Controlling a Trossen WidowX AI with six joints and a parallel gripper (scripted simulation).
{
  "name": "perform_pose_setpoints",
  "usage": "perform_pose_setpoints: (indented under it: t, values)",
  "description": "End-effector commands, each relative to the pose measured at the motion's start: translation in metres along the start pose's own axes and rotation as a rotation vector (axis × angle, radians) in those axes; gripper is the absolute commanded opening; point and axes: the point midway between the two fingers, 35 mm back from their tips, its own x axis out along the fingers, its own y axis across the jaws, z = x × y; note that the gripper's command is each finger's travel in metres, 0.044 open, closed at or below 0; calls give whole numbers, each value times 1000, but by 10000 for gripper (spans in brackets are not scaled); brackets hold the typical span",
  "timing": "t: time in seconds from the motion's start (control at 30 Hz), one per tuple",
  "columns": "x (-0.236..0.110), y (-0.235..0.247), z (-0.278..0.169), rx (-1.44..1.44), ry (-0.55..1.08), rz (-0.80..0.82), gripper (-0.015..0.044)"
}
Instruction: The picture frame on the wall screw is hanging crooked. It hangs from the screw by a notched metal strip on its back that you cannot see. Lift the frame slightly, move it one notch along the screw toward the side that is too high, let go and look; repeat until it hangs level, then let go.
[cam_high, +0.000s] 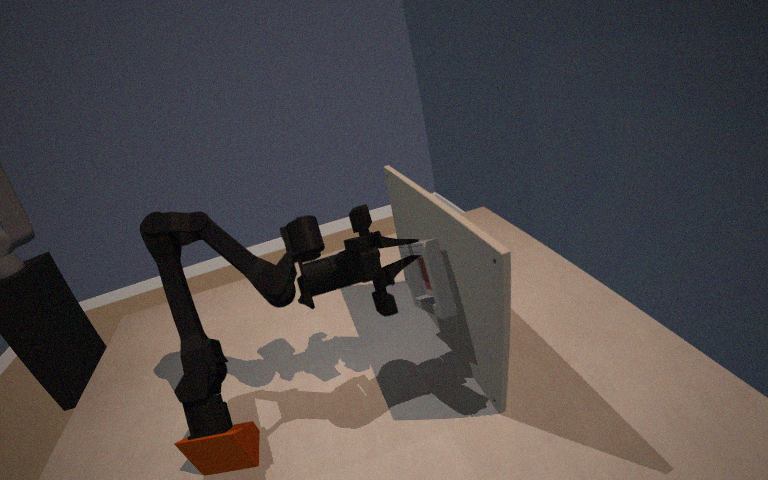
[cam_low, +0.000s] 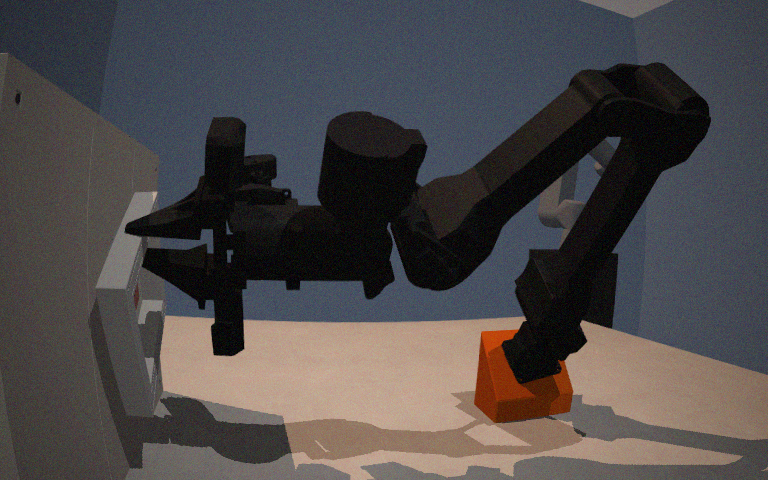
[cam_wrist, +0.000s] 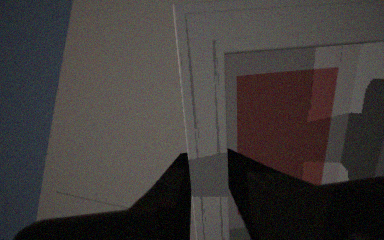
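The pale grey picture frame (cam_high: 440, 266) (cam_low: 118, 266) (cam_wrist: 202, 100) with a red picture (cam_wrist: 280, 115) hangs on the upright wall panel (cam_high: 487, 305) (cam_low: 50, 198) (cam_wrist: 120, 110). It looks tilted against the panel. The screw and the notched strip are hidden behind it. My gripper (cam_high: 417, 249) (cam_low: 135, 245) (cam_wrist: 204, 157) reaches level from the arm to the panel and is shut on one edge bar of the frame. One finger is on each side of the bar. In the wrist view the bar runs up between the dark fingers.
The arm's orange base (cam_high: 220, 447) (cam_low: 518, 384) stands on the tan table, well away from the panel. A black box (cam_high: 39, 328) and a pale object (cam_high: 8, 226) stand beyond the table's far left edge. Blue room walls lie behind.
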Motion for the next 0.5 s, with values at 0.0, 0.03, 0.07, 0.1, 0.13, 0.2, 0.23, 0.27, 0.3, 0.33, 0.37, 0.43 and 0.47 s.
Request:
perform_pose_setpoints:
  t: [0.0, 0.03, 0.07, 0.1, 0.13, 0.2, 0.23, 0.27, 0.3, 0.33, 0.37, 0.43, 0.47]
  values:
    - [0, 0, 0, 0, 1, 0, 0]
    - [0, 0, 0, 0, 1, 0, 0]
    - [0, 0, 0, 0, 1, 0, 0]
    - [0, 0, 0, 1, 0, 0, 0]
    - [0, 0, 0, 3, 0, 0, 0]
    - [0, -1, 0, 5, 0, -1, 0]
    - [0, -1, 0, 16, 0, -1, 0]
    - [0, -1, 0, 26, 0, 0, 0]
    - [0, -1, 0, 26, 0, 0, 0]
    - [0, -1, 0, 34, 0, 0, 0]
    - [0, -1, 0, 42, 0, 0, 0]
    - [0, -1, 0, 52, 0, 0, 0]
    - [0, 0, 0, 58, 0, 0, 0]
